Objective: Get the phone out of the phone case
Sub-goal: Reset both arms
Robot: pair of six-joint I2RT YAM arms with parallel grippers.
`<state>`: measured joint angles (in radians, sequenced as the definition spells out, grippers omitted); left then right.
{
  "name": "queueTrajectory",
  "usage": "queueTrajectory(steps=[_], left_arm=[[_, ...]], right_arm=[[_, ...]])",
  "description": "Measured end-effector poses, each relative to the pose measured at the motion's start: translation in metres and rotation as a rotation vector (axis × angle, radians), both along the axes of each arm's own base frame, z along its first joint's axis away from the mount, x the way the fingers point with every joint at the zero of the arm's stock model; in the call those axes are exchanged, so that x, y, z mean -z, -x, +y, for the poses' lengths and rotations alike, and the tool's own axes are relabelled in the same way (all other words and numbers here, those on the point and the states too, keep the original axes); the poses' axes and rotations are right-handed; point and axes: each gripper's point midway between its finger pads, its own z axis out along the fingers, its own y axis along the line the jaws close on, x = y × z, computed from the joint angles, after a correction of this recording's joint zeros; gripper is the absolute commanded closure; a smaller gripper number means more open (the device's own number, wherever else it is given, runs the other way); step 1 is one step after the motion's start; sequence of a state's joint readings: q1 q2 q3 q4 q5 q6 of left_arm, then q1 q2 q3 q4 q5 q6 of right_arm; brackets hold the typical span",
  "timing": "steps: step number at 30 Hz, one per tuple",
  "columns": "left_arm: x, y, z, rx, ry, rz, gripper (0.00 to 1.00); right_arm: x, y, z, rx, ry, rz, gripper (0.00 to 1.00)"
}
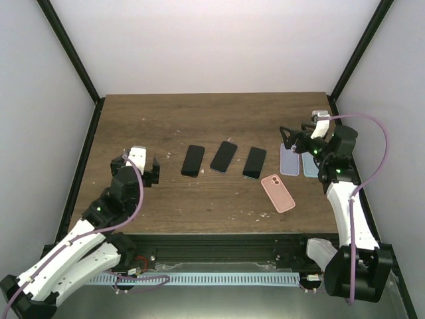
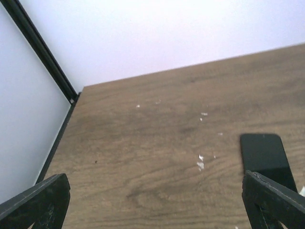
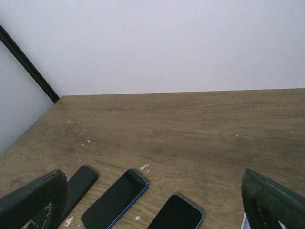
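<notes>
The brown wooden table [image 1: 199,113] carries everything. On it the left gripper [image 1: 137,161] stands at the left side and the right gripper [image 1: 297,136] at the far right. Both have the fingers spread wide and hold nothing: in each wrist view the two dark fingers sit at opposite edges of the picture.

In the middle three dark flat phones [image 1: 224,157] lie in a row, dark faces up. The pink rectangular phone case [image 1: 277,193] lies back up, its camera cut-out at the far end, just to the near-right of that row. I judge it is the one with the phone inside, but this cannot be seen. Its long axis goes from far to near, leaning a little to the right. From the right gripper it lies toward the near side and slightly left, so the right arm is clearly the nearer one; the left gripper is well apart, beyond the row. Under the right gripper lie two pale bluish cases [image 1: 289,159], side by side.

Only the top view shows the pink case. The right wrist view shows the three phones and a blue rim on the middle phone [image 3: 114,200] — the left wrist view gives only the leftmost phone [image 2: 264,155] and small white crumbs [image 2: 200,164].
</notes>
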<state>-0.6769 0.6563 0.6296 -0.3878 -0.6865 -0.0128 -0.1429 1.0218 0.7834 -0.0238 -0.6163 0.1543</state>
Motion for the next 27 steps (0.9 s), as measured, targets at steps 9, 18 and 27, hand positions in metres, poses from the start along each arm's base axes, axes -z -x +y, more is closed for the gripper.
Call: queueTrajectory(steps=[9, 18, 27], left_arm=[[-0.015, 0.000, 0.003, -0.013, 0.022, -0.057, 0.00], [-0.009, -0.002, -0.002, 0.008, 0.016, -0.035, 0.00], [-0.010, -0.001, -0.004, 0.022, 0.024, -0.038, 0.00]], right_arm=[[-0.005, 0.000, 0.003, -0.019, -0.022, -0.013, 0.00], [-0.006, 0.001, 0.008, -0.048, -0.029, -0.017, 0.00], [0.003, -0.002, 0.013, -0.092, -0.045, 0.010, 0.00]])
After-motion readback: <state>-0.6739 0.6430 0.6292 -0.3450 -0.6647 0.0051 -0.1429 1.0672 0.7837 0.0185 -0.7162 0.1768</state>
